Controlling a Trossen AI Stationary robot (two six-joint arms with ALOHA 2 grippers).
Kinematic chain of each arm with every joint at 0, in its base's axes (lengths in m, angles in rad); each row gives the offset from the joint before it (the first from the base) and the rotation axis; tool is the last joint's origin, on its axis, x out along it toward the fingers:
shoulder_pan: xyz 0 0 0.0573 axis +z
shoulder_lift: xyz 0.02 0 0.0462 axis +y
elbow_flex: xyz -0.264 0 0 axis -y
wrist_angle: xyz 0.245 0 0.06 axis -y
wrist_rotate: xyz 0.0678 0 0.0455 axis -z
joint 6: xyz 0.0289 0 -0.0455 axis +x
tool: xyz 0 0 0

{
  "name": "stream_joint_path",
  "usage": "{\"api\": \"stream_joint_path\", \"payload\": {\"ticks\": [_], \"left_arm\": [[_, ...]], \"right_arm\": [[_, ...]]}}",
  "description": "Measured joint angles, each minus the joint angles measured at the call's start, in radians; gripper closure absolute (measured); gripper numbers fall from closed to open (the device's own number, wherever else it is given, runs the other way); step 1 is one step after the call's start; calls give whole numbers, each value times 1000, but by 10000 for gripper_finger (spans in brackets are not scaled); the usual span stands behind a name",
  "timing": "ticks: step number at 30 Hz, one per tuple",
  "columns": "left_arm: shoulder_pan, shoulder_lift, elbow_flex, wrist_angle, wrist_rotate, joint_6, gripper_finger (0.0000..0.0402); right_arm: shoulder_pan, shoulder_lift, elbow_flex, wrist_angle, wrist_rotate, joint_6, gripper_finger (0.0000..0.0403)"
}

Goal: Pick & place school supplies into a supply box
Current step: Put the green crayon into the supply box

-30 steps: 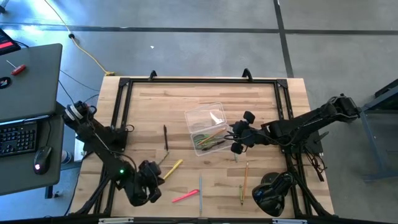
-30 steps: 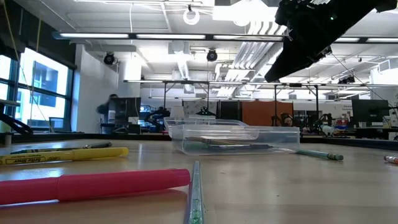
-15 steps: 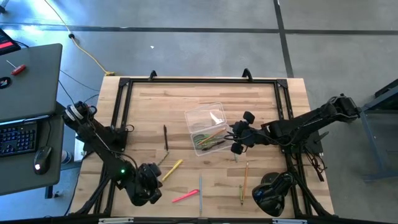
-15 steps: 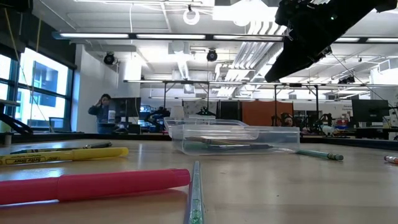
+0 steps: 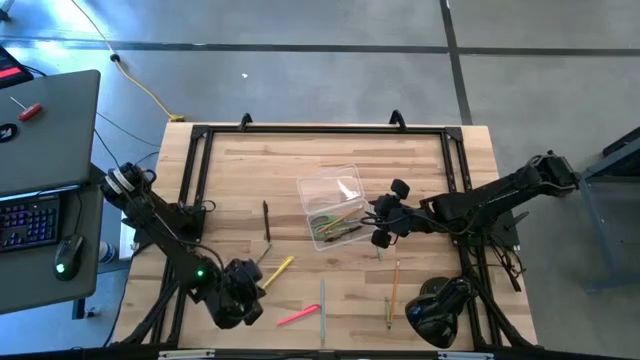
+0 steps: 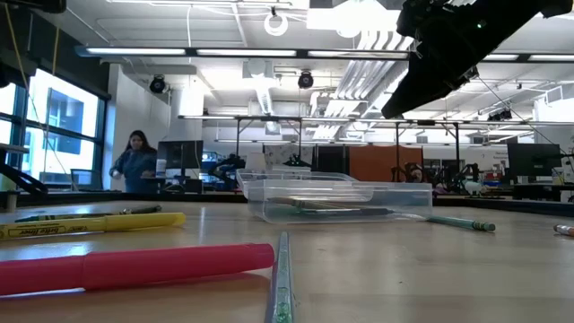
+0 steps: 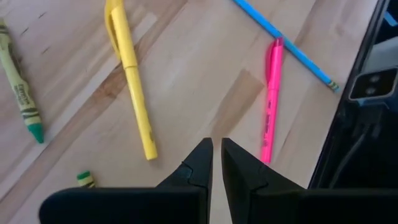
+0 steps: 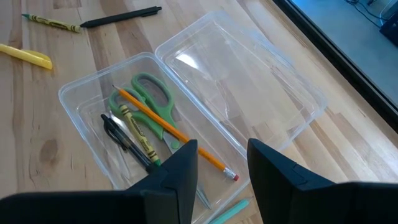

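— Where's the supply box (image 5: 331,208)?
— Mid-worktop (image 5: 300,160); scissors (image 8: 148,99) and a pencil (image 8: 174,132) lie inside.
— And the loose pens?
— At its seven o'clock: a highlighter (image 5: 278,271), a marker (image 5: 298,315) beyond.

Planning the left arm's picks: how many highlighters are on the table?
2: the yellow highlighter and the pink highlighter, both ahead of the left claw. Arms may hide more.
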Motion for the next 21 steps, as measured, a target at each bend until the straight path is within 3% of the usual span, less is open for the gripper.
{"api": "stream_joint_path", "payload": {"ticks": [12, 21], "left_arm": [[0, 0, 0, 6, -5, 17, 337], [0, 0, 0, -35, -32, 24, 266]], "right_arm": [[0, 0, 0, 0, 0, 0, 284], [0, 0, 0, 0, 0, 0, 284]]}}
